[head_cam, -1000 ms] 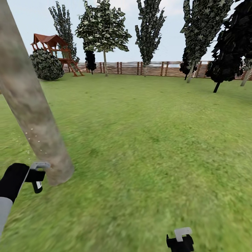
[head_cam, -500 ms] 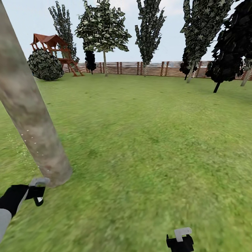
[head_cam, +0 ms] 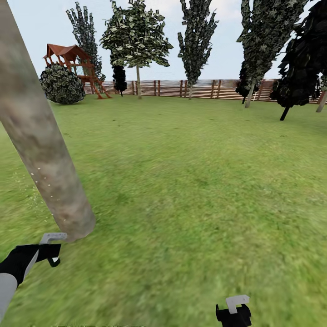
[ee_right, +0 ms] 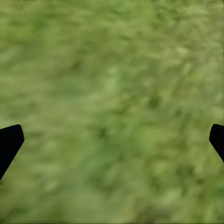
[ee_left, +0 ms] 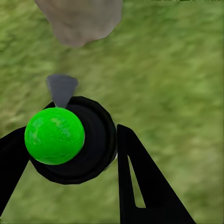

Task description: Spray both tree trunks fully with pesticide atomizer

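Where the blurry green lawn (head_cam: 190, 190) fills the frame, a thick, smooth, mottled grey-brown tree trunk (head_cam: 38, 136) leans across the left side of the head view, tiny pale specks dotting its lower part. At lower left, the left gripper (ee_left: 65, 154) clasps the pesticide atomizer (ee_left: 70, 140), a round black body with a glossy green ball and a grey nozzle, its tip near the trunk's base. No writing is legible. The right gripper (ee_right: 112, 140), bottom centre-right, is spread wide over grass. A slatted brown fence (head_cam: 204, 89) crosses the top.
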